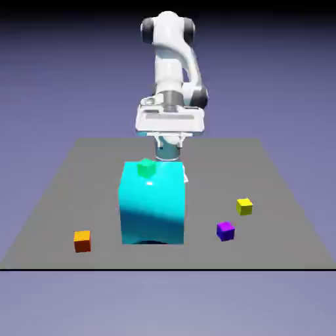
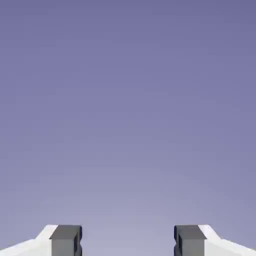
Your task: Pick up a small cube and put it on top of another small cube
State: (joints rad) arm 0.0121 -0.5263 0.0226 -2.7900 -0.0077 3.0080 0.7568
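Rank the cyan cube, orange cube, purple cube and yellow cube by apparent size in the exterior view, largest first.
1. cyan cube, by far the largest.
2. orange cube, purple cube and yellow cube: all look about alike. Small differences may come from nearness to the camera, so no ranking among them.

Rendered simulation, apparently, grey table (image 1: 289, 197), blank backdrop (image 1: 52, 65)

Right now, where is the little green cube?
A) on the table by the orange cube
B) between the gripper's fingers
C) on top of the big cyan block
C: the green cube rests on the cyan block's top; the gripper is open and empty.
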